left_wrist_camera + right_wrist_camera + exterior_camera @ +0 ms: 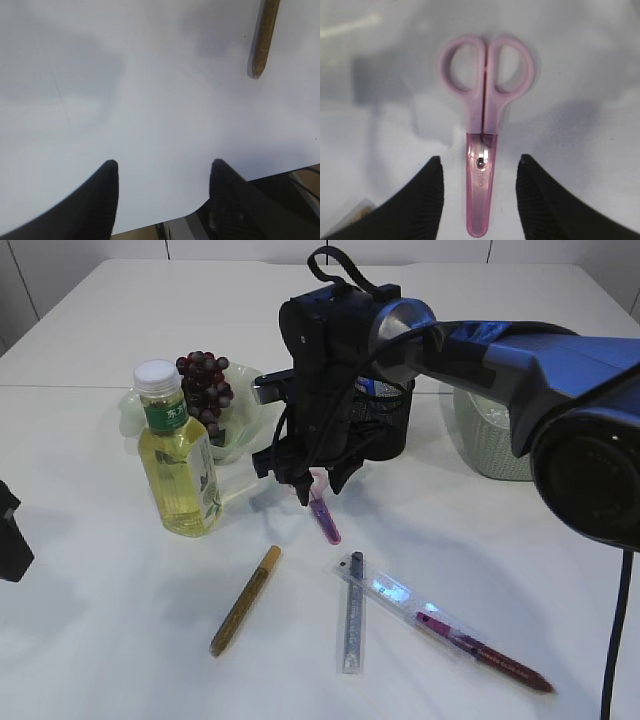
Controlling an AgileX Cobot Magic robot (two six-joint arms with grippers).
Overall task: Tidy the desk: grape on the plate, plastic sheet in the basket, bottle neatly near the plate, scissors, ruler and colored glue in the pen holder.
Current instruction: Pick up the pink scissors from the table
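Pink scissors (483, 130) in a pink sheath lie flat on the white table; their sheath tip shows in the exterior view (326, 521). My right gripper (480, 170) (312, 483) is open just above them, a finger on each side of the sheath. Grapes (205, 382) lie on the pale green plate (247, 430). The bottle (178, 455) of yellow drink stands upright in front of the plate. A gold glue pen (245, 599) (265, 36), a silver glue pen (353, 612) and a clear ruler (455, 635) lie on the table. My left gripper (162, 172) (10, 535) is open and empty near the table's left edge.
The black mesh pen holder (390, 420) stands behind my right gripper. A pale green basket (485, 440) stands at the right, partly hidden by the right arm. The table's front edge (165, 222) runs just beneath my left fingers.
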